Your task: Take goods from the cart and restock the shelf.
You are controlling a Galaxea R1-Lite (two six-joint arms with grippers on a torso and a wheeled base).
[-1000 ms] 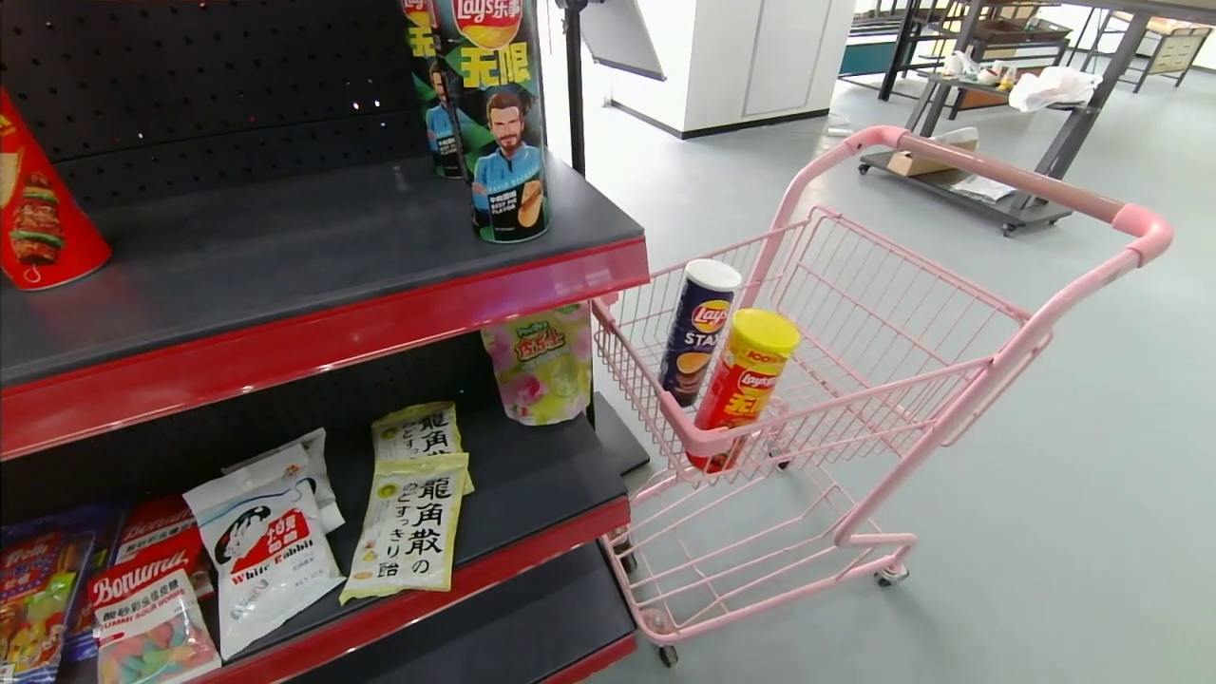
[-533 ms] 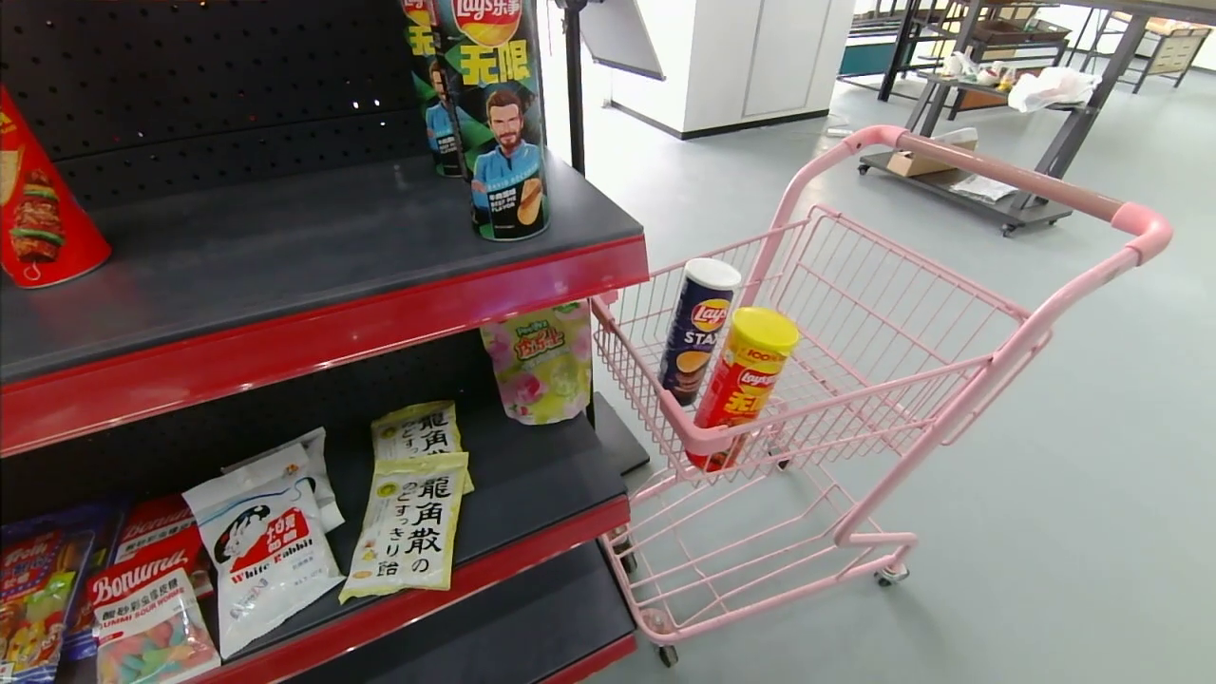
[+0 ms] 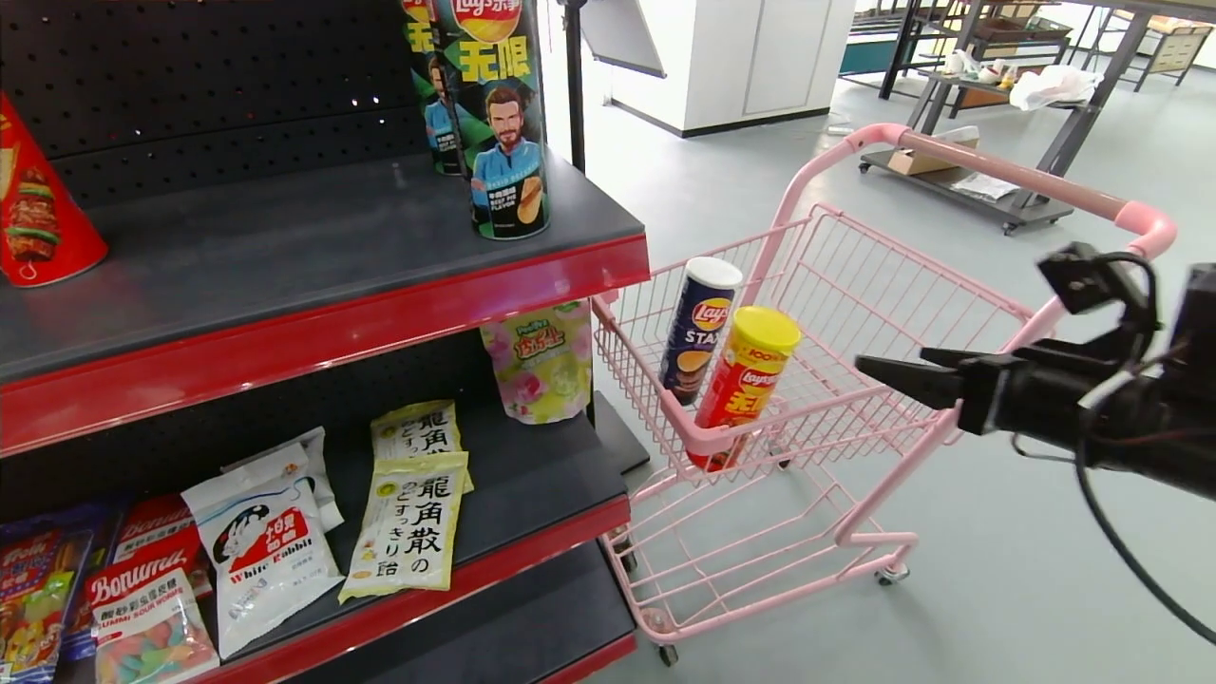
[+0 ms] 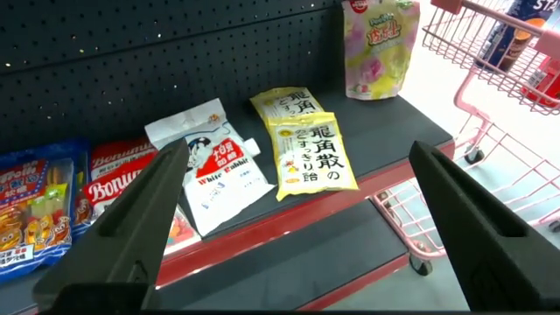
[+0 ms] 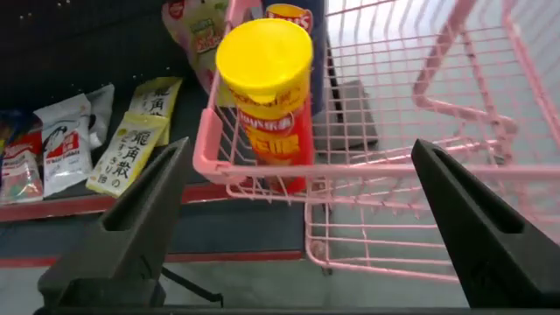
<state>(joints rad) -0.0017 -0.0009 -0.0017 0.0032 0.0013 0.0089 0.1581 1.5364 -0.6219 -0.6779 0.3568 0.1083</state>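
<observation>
1. Restocking looks barely begun: the yellow-lidded can (image 3: 746, 380) and the blue can (image 3: 698, 328) both stand in the near left corner of the cart (image 3: 959, 171), side by side, with nothing gripping them.
2. The right end effector (image 3: 890, 361) hangs released, fingers spread, to the right of the cans and apart from them. The left end effector (image 4: 297, 147), also spread and holding nothing, faces the snack bags (image 4: 214, 171) on the lower shelf.
3. The top shelf (image 3: 285, 237) has bare board left of the green cans (image 3: 499, 123).
4. Mind the basket rim in front of the yellow-lidded can, and the shelf's red edge just left of the cart.

The tall dark can (image 3: 503, 142) loses its top to the head view's upper edge. The left edge cuts the red package (image 3: 43, 228). The cart (image 3: 997, 178) rim hides part of the yellow-lidded can (image 3: 750, 375) near its base.
</observation>
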